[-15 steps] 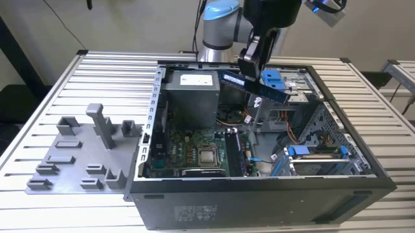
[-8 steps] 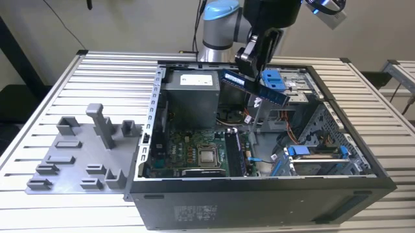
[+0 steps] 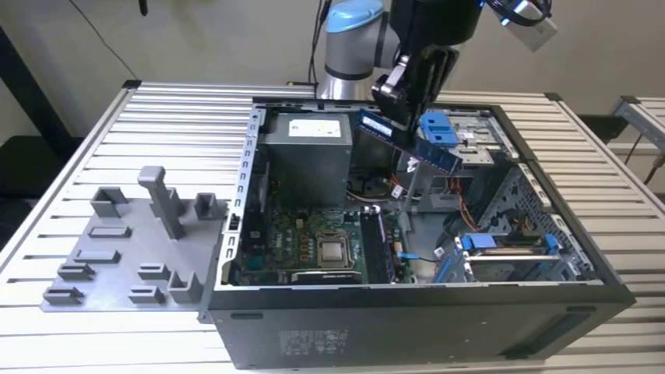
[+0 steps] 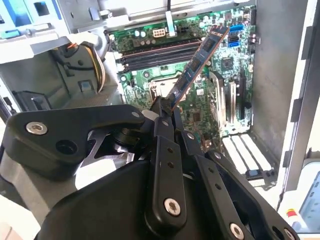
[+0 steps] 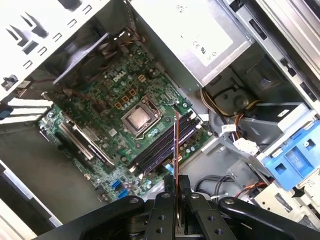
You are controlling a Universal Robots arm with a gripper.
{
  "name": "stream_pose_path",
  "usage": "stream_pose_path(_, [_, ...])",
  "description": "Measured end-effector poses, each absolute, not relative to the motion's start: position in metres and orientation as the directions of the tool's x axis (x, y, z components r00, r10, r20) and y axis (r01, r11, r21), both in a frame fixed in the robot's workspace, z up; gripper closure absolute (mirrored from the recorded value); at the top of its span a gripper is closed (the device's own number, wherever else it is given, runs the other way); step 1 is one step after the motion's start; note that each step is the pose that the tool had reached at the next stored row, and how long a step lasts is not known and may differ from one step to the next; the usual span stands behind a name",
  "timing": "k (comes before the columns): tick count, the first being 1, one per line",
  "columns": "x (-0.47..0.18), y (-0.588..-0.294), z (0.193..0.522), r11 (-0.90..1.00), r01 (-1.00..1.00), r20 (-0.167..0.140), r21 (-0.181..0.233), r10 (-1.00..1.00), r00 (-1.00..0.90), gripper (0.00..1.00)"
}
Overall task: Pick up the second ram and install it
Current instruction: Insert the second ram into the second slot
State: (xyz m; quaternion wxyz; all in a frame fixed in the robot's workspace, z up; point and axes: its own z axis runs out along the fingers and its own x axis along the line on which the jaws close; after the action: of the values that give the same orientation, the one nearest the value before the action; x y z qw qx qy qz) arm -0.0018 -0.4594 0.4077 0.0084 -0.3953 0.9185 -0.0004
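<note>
Fingers (image 5: 170, 184) are clamped on the ram (image 5: 176, 145), which juts out beyond their tips, above the slots (image 5: 159, 149). You should align its edge with one slot, then press straight and evenly.

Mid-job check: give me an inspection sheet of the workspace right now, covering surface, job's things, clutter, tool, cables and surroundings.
Surface: slatted metal table, with an open computer case lying on it.
Job's things: second ram held tilted in the air above the case; memory slots on the motherboard inside.
Clutter: grey plastic tray with blocks and posts, at the exterior view's left of the case.
Tool: tool shut on the second ram's end.
Cables: coloured wire bundle beside the power supply.
Surroundings: plain wall; another slatted table at the exterior view's right.
</note>
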Motion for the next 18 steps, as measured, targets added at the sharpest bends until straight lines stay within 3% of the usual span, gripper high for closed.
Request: stream_pose_path(18, [-0.0015, -0.4594, 0.4067, 0.82, -0.572, -0.015, -0.008, -0.572, -0.82, 0.86])
